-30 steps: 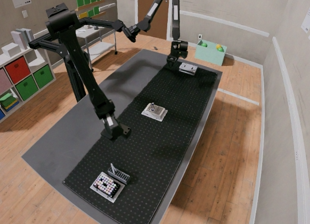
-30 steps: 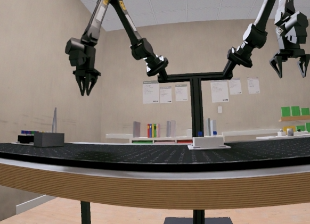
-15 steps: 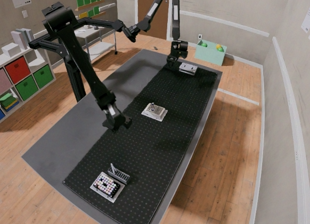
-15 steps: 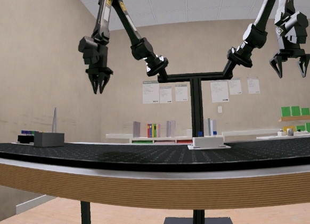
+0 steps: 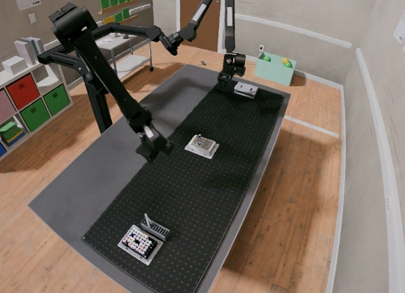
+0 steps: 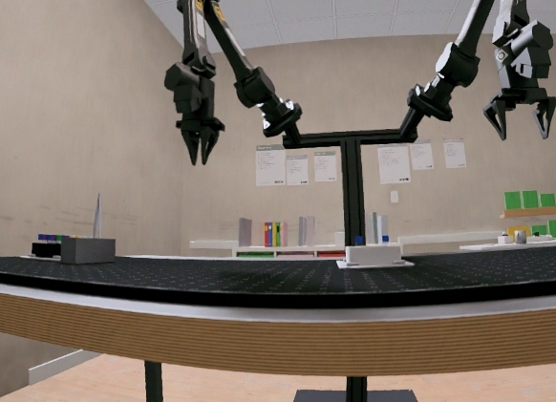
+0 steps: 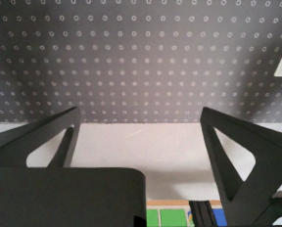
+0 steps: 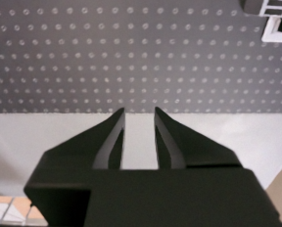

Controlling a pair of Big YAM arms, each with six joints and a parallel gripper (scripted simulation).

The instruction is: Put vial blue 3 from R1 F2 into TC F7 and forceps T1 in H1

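Beige walls and wooden floorboards around a grey table with a black dotted mat (image 5: 209,184) (image 6: 267,286) (image 7: 147,54) (image 8: 147,54); from above, at the mat's middle, the pale block-shaped tube carrier TC (image 5: 209,152) (image 6: 373,256), with two small vials upright on top, wells unreadable; near one end, the vial rack R1 (image 5: 152,259) (image 6: 46,249) (image 8: 267,33), crowded with multicoloured caps on a pale plate; just beside, the grey slotted holder H1 (image 5: 158,233) (image 6: 96,251) (image 8: 253,7), with the slender pale forceps T1 (image 5: 147,220) (image 6: 97,217) upright and slightly tilted; near the other end, a white block (image 5: 245,89). From outside, blue caps on both TC vials; impossible to tell which, if either, is blue 3; H1 flat-based on the mat; high above, well apart from everything, the black right gripper (image 5: 160,156) (image 6: 200,163) (image 8: 139,113), partly open and holding nothing, and the black left gripper (image 5: 225,81) (image 6: 524,137) (image 7: 140,113), wide open and likewise holding nothing. From the left wrist, widely parted fingers; a pale corner at the picture's edge, too cropped to identify. From the right wrist, a narrow gap between fingers; H1 and R1 only partly visible, at the upper corner.
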